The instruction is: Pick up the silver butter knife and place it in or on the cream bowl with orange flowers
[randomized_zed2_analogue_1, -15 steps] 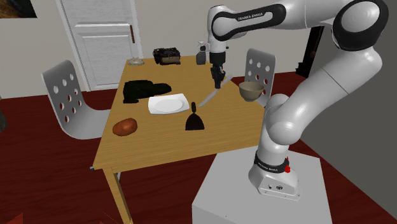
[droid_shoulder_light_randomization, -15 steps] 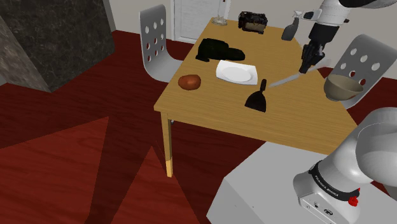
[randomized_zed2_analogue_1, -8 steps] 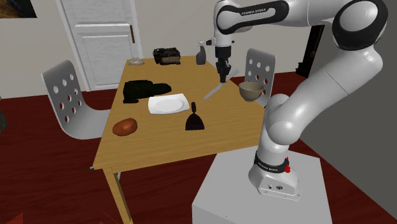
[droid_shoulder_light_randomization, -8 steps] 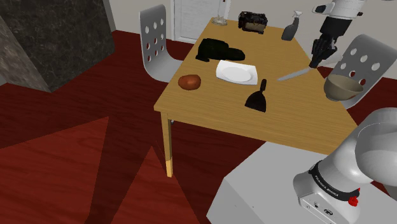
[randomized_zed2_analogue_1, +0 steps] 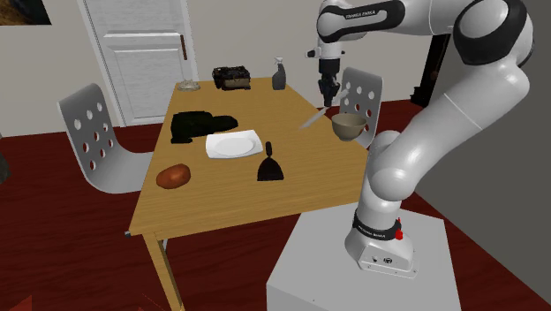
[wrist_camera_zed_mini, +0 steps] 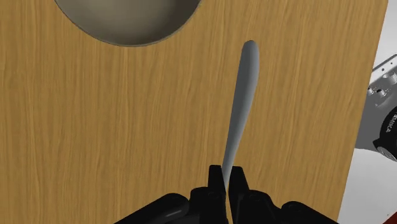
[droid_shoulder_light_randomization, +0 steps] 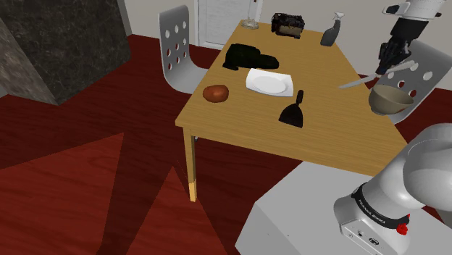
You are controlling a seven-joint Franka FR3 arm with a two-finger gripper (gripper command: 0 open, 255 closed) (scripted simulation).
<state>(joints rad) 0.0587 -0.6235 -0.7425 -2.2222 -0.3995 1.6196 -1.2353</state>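
Note:
My black gripper (wrist_camera_zed_mini: 225, 175) is shut near the middle of a grey-silver butter knife (wrist_camera_zed_mini: 240, 108), whose handle sticks out ahead of the fingers. The knife (droid_shoulder_light_randomization: 356, 82) hangs tilted above the wooden table (droid_shoulder_light_randomization: 239, 116), just left of a beige-grey bowl (droid_shoulder_light_randomization: 391, 101) in the shoulder view. The gripper (droid_shoulder_light_randomization: 384, 67) is above and slightly left of the bowl's rim. In the second exterior view the gripper (randomized_zed2_analogue_1: 328, 99) holds the knife (randomized_zed2_analogue_1: 313, 119) beside the bowl (randomized_zed2_analogue_1: 350, 126). The bowl (wrist_camera_zed_mini: 127, 19) lies ahead of the fingers, off to one side of the handle.
On the table stand a white plate (droid_shoulder_light_randomization: 269, 81), a black scraper (droid_shoulder_light_randomization: 293, 114), a brown round lump (droid_shoulder_light_randomization: 215, 93), a black heap (droid_shoulder_light_randomization: 248, 56), a dark spray bottle (droid_shoulder_light_randomization: 331, 32) and a dark box-like item (droid_shoulder_light_randomization: 288, 24). Grey chairs (droid_shoulder_light_randomization: 177, 43) (droid_shoulder_light_randomization: 416, 65) flank the table.
The gripper has carried the knife up and toward the shoulder view's right, from mid-table to just beside the bowl. Nothing else moved.

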